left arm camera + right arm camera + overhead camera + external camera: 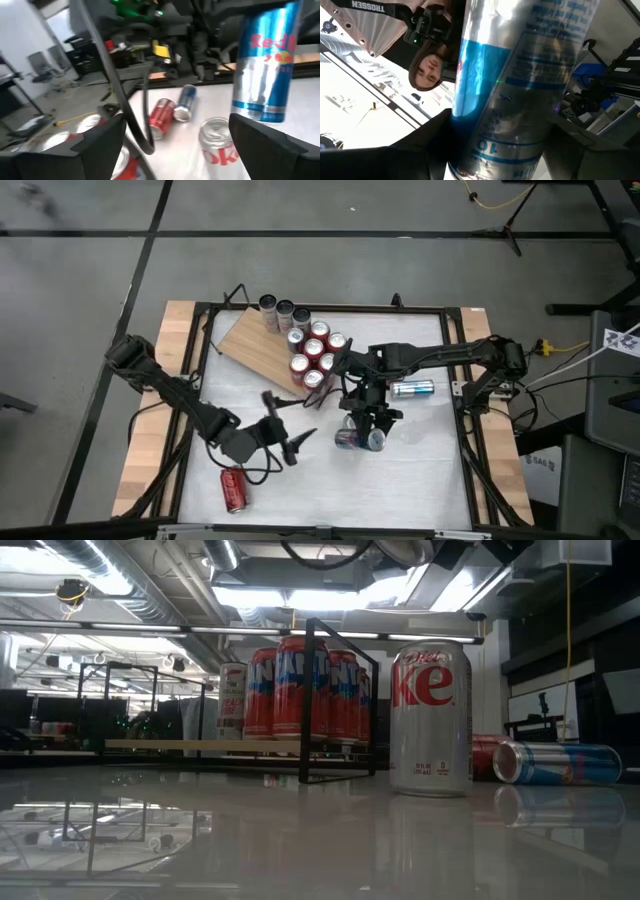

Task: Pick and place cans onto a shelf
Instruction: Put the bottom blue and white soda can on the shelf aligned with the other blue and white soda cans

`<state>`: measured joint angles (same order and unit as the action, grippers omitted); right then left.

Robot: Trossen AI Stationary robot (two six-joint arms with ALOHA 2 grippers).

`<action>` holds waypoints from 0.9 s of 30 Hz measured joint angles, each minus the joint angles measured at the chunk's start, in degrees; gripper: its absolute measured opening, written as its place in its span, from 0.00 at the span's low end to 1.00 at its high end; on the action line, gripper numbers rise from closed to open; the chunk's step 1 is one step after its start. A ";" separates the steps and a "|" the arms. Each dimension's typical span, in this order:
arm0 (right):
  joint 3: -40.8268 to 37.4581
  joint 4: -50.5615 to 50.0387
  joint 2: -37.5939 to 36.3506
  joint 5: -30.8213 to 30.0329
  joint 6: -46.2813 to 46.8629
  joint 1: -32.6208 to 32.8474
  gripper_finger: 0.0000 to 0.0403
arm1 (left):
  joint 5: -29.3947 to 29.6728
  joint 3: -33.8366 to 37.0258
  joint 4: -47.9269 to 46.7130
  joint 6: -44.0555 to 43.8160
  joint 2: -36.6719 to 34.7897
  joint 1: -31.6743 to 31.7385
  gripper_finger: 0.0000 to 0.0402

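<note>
Cans [312,352] crowd the shelf [258,340] at the desk's [420,470] far side — mostly red, standing upright. Right claw [495,145] is clenched around a slim blue-and-silver can [512,75], held above the desk's middle, beside an upright silver can [431,718]. Left claw [288,438] hangs spread wide and empty — a red can [233,488] lies near it.

Ten cans [313,348] crowd the one shelf [250,340]: six red, four darker at the far end. At least four more sit on the counter [400,480].
</note>
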<state>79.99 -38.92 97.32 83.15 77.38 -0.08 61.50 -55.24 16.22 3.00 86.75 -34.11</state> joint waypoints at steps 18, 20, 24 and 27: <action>0.00 -0.11 0.00 0.33 0.02 0.00 0.60 | -13.90 -0.01 8.79 -10.62 4.98 0.34 0.86; 0.00 -0.14 0.00 0.33 0.03 0.00 0.60 | -17.78 -0.01 13.67 -8.52 7.49 2.08 0.86; 0.00 -0.13 0.00 0.33 0.04 0.00 0.60 | -20.88 -0.01 22.45 -5.57 11.56 4.91 0.86; 0.00 -0.13 0.00 0.31 0.05 0.00 0.60 | -23.86 -0.01 26.99 -5.37 13.56 6.66 0.86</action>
<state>79.99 -39.05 97.32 83.46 77.44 -0.08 37.63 -55.24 43.21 -2.37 100.31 -27.45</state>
